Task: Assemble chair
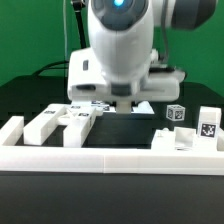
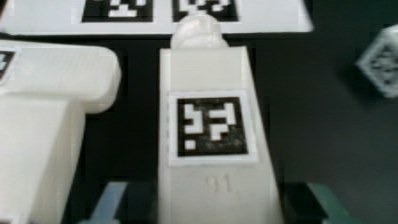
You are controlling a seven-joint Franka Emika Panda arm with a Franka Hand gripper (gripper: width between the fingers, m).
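Grab step I reckon: gripper (image 2: 214, 200) fingers pinching long tagged chair post (image 2: 210, 110), mid-table, under arm (image 1: 120, 40), tip pointing at marker board (image 2: 151, 28). Chunky chair piece (image 2: 54, 110) just beside it. Next: lift straight up, don't snag neighbour.

Marker board (image 2: 45, 20), white border rail (image 1: 110, 160)
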